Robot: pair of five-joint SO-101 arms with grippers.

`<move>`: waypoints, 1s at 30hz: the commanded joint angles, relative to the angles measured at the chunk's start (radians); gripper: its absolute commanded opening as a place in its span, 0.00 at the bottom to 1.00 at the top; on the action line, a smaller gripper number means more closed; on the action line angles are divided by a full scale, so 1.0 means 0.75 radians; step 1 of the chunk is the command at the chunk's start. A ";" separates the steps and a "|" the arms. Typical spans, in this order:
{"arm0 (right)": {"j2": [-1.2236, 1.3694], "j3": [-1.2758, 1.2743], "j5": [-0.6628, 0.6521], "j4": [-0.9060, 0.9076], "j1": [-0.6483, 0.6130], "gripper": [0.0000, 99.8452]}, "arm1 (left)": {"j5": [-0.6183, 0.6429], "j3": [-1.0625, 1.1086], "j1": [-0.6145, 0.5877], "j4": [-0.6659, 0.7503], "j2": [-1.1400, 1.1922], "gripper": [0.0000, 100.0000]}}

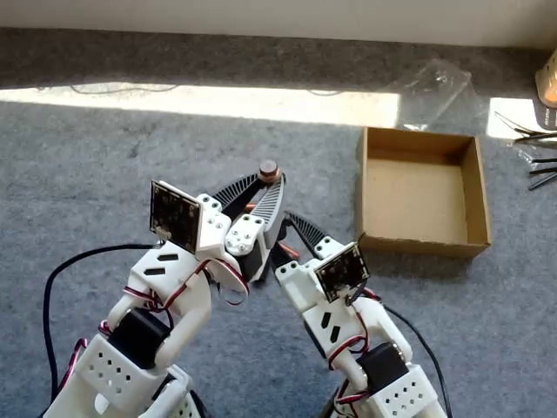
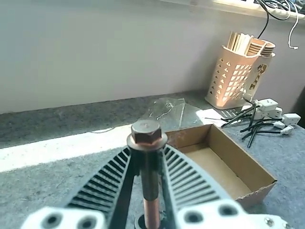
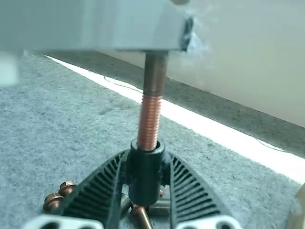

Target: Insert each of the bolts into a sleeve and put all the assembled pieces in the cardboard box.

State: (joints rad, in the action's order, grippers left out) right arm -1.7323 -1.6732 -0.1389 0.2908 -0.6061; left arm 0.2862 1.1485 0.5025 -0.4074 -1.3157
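Bolt [image 2: 147, 136] upright, head up, clamped in left gripper [image 2: 147, 150] fingers, threaded tip seated in black sleeve [image 3: 144, 179] gripped by right gripper [image 3: 145, 161] fingers, both above loose bolts [image 3: 58, 194] on grey tabletop [image 1: 87, 174], cardboard box [image 1: 477, 187] near, right-arm side.
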 commanded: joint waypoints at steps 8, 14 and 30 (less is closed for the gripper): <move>-0.015 -0.148 -0.012 -0.048 -0.011 0.00 | -0.033 -0.005 0.015 0.025 -0.013 0.01; -0.015 -0.148 -0.012 -0.048 -0.011 0.00 | -0.031 0.062 -0.044 0.108 -0.013 0.01; -0.015 -0.146 -0.012 -0.048 -0.011 0.00 | -0.029 0.183 -0.038 0.131 -0.026 0.01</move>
State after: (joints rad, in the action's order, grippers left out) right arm -1.7323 -1.6732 -0.1389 0.2908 -0.6061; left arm 0.2785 1.2620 0.4872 -0.3337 -1.3172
